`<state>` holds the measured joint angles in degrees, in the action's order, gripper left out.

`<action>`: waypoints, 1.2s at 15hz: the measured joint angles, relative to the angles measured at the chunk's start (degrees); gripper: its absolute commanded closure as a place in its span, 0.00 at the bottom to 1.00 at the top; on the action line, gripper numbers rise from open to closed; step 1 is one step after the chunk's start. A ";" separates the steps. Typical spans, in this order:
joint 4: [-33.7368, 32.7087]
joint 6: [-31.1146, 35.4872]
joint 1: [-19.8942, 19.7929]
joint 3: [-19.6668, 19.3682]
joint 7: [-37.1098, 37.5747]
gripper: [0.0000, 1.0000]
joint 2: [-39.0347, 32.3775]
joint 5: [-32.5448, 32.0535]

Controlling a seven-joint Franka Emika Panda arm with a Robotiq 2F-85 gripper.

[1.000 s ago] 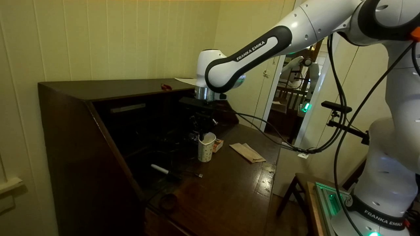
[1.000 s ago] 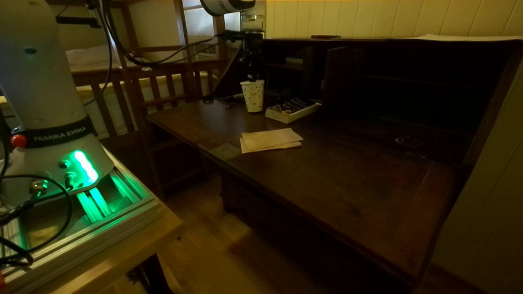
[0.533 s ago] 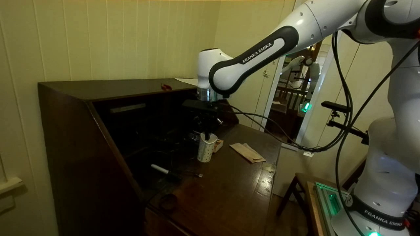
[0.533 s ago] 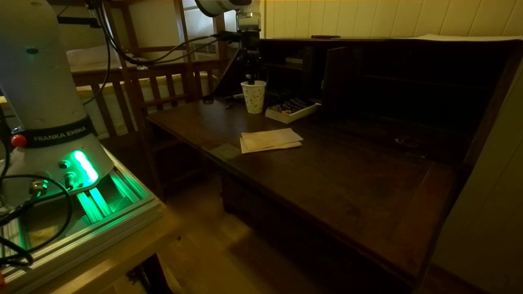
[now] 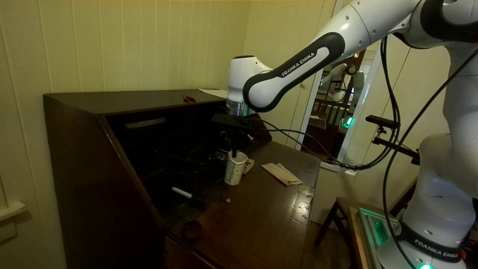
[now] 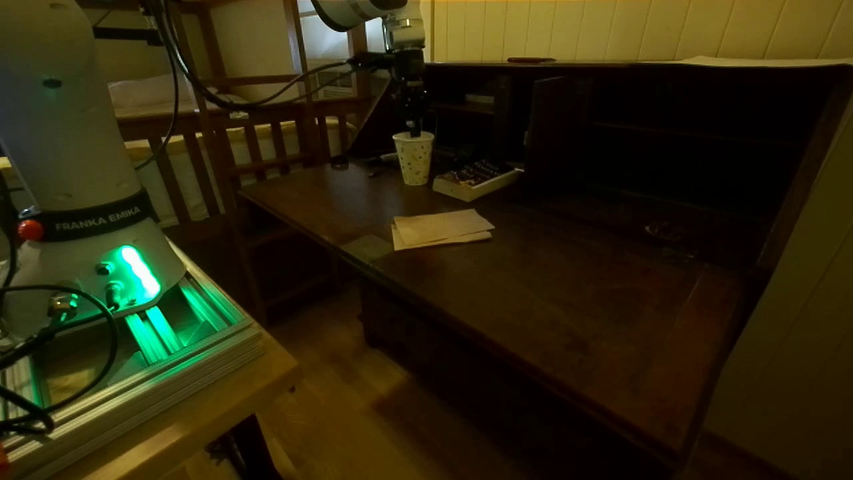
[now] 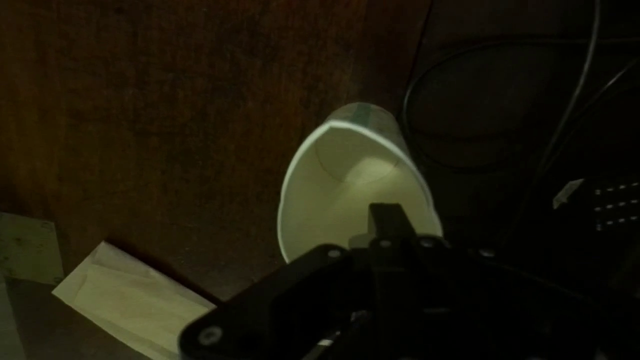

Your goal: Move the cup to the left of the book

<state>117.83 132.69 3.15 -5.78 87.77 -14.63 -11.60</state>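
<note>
The white speckled paper cup stands upright on the dark desk, and it also shows in an exterior view. The book is a thick paperback with a dark cover lying beside the cup; in an exterior view its page edge shows partly behind the cup. My gripper points down into the mouth of the cup, its fingers close together with no clear gap. The fingertips reach just inside the rim in both exterior views. The near rim is hidden by the gripper in the wrist view.
Tan folded paper lies on the desk in front of the book. A white pen-like object, a dark ring and thin cables lie near the cup. The cabinet side rises beside the desk.
The gripper has shifted slightly at the cup's mouth, its fingers first going deeper, then rising a little. The cup's rim shifted slightly, then stayed still for the last half second.
</note>
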 measured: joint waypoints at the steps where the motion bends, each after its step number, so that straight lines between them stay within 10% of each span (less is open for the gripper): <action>1: 0.34 1.12 -0.08 0.00 -0.70 1.00 0.01 0.00; 13: 4.00 6.47 -0.09 0.02 -1.55 1.00 0.08 0.13; 15: 4.36 7.04 -0.10 0.01 -1.55 0.73 0.08 0.13; 18: 4.75 7.42 -0.09 0.01 -1.60 0.64 0.08 0.13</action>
<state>122.58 140.11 3.05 -5.76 86.16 -14.55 -11.47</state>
